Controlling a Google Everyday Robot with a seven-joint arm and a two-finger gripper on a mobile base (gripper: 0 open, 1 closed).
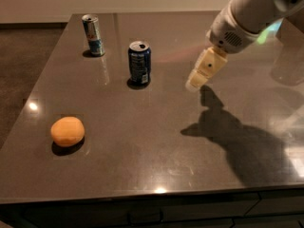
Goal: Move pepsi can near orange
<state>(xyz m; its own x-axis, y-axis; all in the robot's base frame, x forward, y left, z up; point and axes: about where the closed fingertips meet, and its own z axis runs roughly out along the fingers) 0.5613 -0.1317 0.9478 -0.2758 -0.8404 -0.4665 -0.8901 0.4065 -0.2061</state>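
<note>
The pepsi can (139,63), dark navy with a silver top, stands upright at the middle back of the dark table (156,141). The orange (68,131) lies near the front left of the table, well apart from the can. My gripper (195,82), with pale cream fingers, hangs above the table to the right of the can, about a can's height away from it, and holds nothing. The white arm comes in from the upper right.
A slimmer silver and light-blue can (93,34) stands at the back left, behind the pepsi can. The arm's shadow (237,137) falls across the right half of the table. The table's left edge drops to a brown floor.
</note>
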